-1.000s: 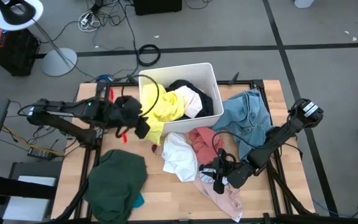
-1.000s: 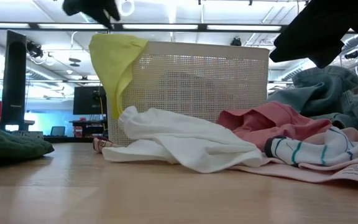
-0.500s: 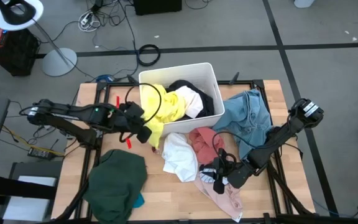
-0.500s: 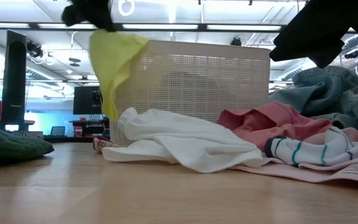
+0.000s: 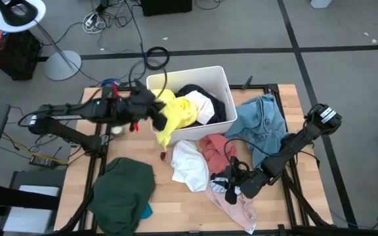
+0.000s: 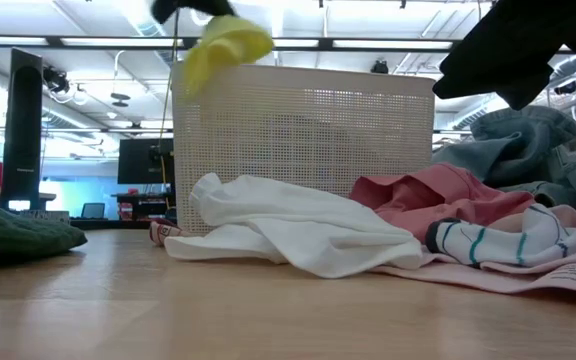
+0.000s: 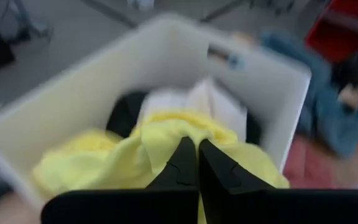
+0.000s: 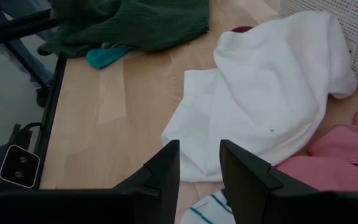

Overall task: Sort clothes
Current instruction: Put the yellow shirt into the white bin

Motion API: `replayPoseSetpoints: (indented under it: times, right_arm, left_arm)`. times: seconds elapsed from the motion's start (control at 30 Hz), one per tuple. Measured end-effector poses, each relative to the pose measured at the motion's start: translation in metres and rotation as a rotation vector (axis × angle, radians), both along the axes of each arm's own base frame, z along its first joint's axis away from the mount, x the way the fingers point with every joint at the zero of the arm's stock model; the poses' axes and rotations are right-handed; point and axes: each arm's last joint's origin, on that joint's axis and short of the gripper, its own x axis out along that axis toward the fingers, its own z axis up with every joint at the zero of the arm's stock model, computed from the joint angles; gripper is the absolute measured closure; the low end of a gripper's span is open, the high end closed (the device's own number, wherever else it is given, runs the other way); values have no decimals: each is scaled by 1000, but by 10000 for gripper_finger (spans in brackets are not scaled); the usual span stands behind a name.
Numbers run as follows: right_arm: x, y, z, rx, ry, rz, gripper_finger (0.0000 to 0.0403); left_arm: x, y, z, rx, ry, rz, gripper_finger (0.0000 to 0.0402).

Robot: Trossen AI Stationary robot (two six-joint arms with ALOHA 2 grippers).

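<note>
From high up, the left gripper (image 5: pixel 155 113) sits over the 9 o'clock wall of the white bin (image 5: pixel 220 77). It pinches the yellow garment (image 5: pixel 173 118), which hangs over that wall, partly in and partly out. The cloth looks soft, light and floppy, so I think it will droop and may snag on the rim. A good place to hold it is a bunched fold. A black garment (image 5: pixel 192 90) and a white one (image 5: pixel 204 108) lie in the bin already. At 6 o'clock of the bin lie a white shirt (image 5: pixel 189 162) and a pink garment (image 5: pixel 213 147). A denim piece (image 5: pixel 261 124) lies at 3 o'clock, a dark green garment (image 5: pixel 123 190) at 7 o'clock. The right gripper (image 5: pixel 231 190) waits low over the pink pile.

From table height, the yellow garment (image 6: pixel 223 45) is lifted above the bin's (image 6: pixel 308 140) top edge. The white shirt (image 6: pixel 288 225) lies in front.

In the left wrist view, the fingers are closed tight on yellow cloth (image 7: pixel 135 155), with the bin wall (image 7: pixel 61 93) around it.

In the right wrist view, the fingers (image 8: pixel 163 171) stand apart and hold nothing. The white shirt (image 8: pixel 272 106) and green garment (image 8: pixel 135 22) lie ahead on the table (image 8: pixel 110 143).
</note>
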Motion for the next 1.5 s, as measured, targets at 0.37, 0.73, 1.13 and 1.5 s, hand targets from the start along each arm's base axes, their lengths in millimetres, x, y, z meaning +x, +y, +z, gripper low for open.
replayPoseSetpoints:
  times: [0.37,0.73,1.13,1.5]
  right_arm:
    - [0,0,0,-8,3,2,288]
    - [0,-1,0,-12,6,3,288]
    - [0,-1,0,-11,5,3,288]
    - [0,-1,-1,-12,6,2,288]
  left_arm:
    - [31,63,9,117,-180,29,401]
    - [87,86,-72,-72,102,-78,385]
    - [123,91,-135,-327,187,-205,282]
    - [116,86,-120,-290,162,-243,260]
